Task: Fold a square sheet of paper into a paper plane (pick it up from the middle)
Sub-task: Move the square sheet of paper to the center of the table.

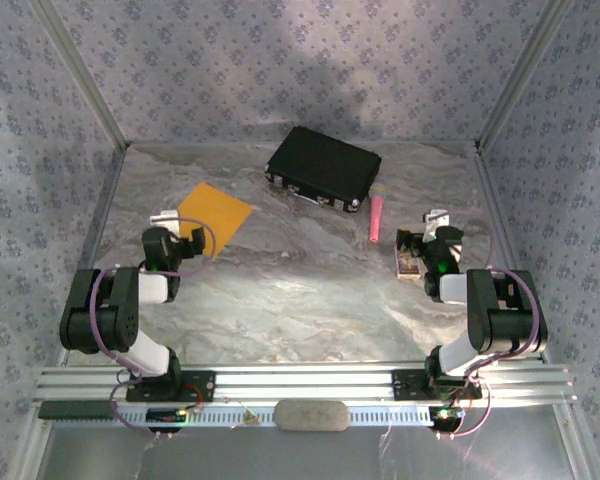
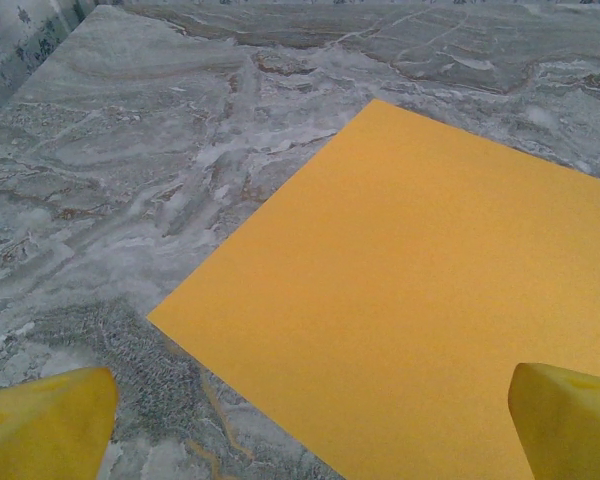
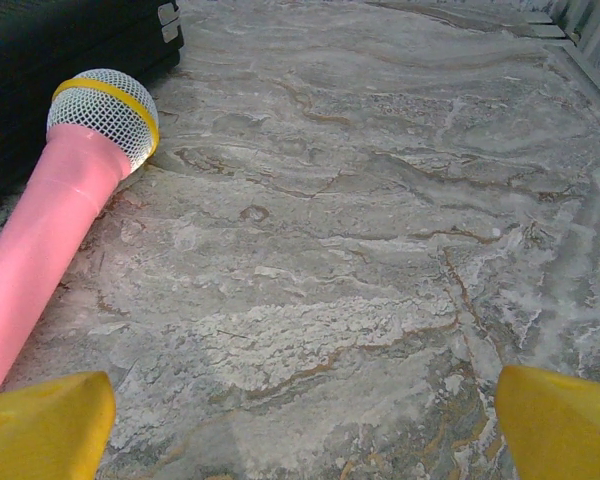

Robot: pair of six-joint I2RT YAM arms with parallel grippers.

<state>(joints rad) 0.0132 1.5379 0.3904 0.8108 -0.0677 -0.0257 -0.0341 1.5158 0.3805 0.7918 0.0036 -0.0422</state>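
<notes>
Lying flat on the table (image 1: pixel 310 290), left of centre, the paper (image 2: pixel 420 300) is seen just ahead of the left gripper (image 2: pixel 310 420), whose yellow fingertips (image 2: pixel 45 425) are spread wide with nothing held (one tip is framed against the sheet, the other against bare table); the right gripper (image 3: pixel 305 415) is likewise wide open and empty, with a pink microphone (image 3: pixel 50 220) near it, well apart from the paper.

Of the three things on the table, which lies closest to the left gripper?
The orange-yellow square sheet, flat just ahead of the left gripper; black case and pink microphone lie farther right.
</notes>
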